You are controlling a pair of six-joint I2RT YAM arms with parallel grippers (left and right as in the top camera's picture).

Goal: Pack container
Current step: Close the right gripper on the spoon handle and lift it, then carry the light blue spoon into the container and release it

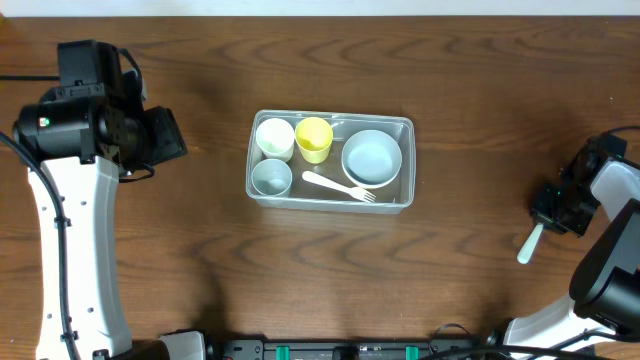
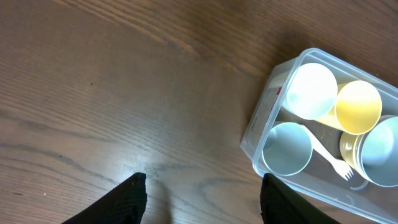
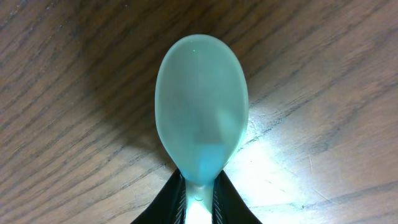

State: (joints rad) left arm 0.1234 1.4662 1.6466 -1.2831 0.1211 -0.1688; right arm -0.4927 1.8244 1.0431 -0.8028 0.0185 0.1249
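Container (image 1: 330,204) holds 3 cups (image 1: 274,137), 1 bowl (image 1: 371,157), 1 fork (image 1: 338,187); 1 spoon (image 1: 528,245) outside.

The whole table (image 1: 480,70) is seen straight down from the overhead camera, from far off. The left wrist view is aimed down at the wood from nearer, past its own fingers (image 2: 121,202). 1 end of the container (image 2: 261,118) is shared with the overhead view. The right wrist view is set very close on a spoon (image 3: 200,106), which is also seen small at the overhead view's right edge.
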